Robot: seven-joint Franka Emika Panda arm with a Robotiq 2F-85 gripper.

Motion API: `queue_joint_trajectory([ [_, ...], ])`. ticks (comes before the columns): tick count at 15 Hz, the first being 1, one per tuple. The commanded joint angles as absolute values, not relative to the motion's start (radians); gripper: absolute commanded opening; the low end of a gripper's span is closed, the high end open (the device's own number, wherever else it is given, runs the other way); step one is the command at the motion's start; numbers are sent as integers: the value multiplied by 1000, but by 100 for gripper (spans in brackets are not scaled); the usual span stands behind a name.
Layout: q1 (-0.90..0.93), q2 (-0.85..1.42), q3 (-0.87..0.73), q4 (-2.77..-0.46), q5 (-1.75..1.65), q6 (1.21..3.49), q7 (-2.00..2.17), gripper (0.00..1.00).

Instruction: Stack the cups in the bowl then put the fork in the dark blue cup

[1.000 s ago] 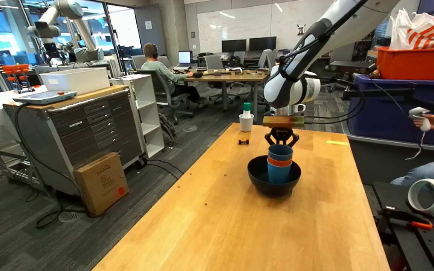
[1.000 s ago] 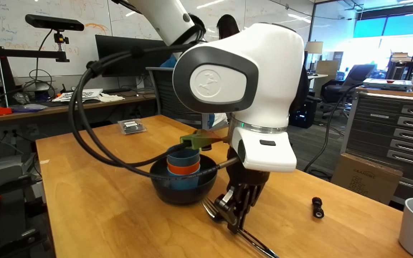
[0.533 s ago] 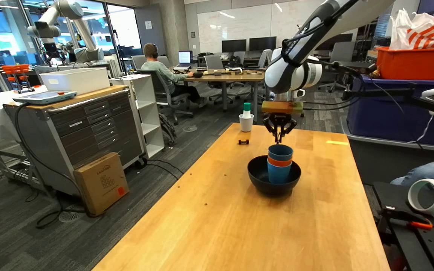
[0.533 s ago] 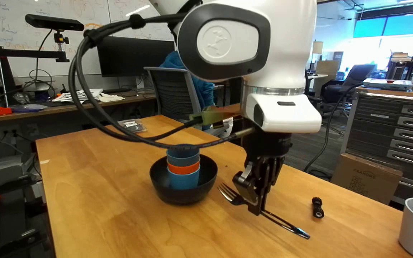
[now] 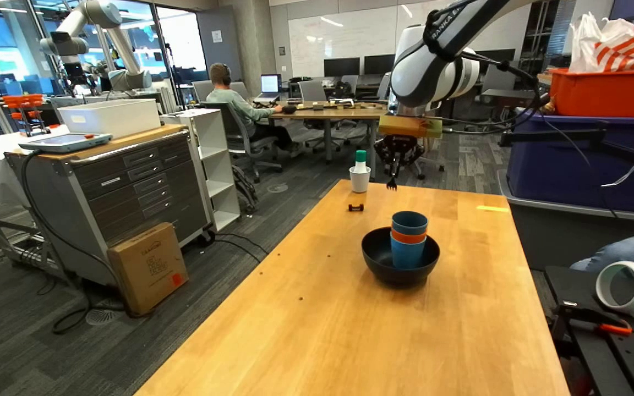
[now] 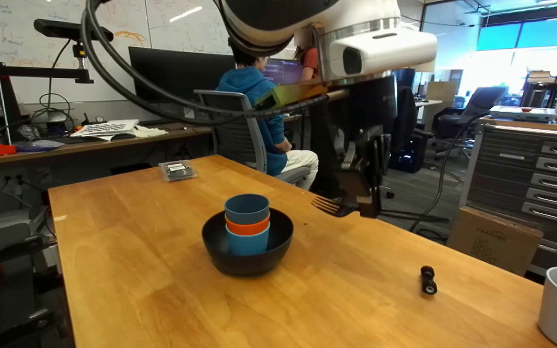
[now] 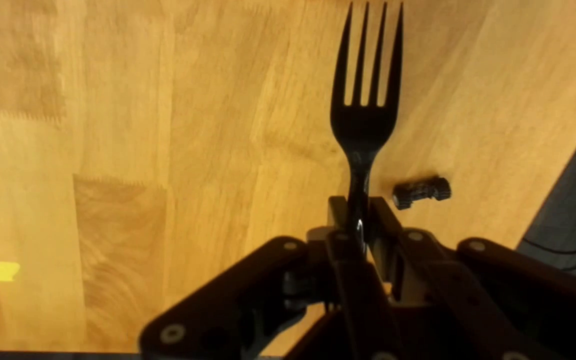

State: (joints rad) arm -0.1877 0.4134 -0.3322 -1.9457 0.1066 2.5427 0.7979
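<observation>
Clasping the fork (image 6: 342, 210) right of centre, the tool (image 7: 358, 215) has only to put it in the dark blue cup (image 6: 247, 215), the cups (image 6: 248, 227) already stacked in the bowl (image 6: 247, 267).

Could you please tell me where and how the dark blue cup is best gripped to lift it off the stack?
Probably by the rim of the dark blue cup, the gripper coming from above astride the wall: the cup stands upright, mouth open, its lower part inside the orange cup. The surrounding bowl could hinder a low side approach. The held fork must be released first.
</observation>
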Motion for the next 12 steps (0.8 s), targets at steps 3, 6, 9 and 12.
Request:
queue_joint_trajectory([
  [3, -69, 214, -351, -2175, -109, 2738, 782, 13],
  [6, -27, 156, -350, -2281, -252, 2810, 790, 13],
  [9, 1, 127, -369, -2367, -419, 2920, 818, 13],
  [12, 23, 116, -420, -2421, -634, 3053, 895, 13],
])
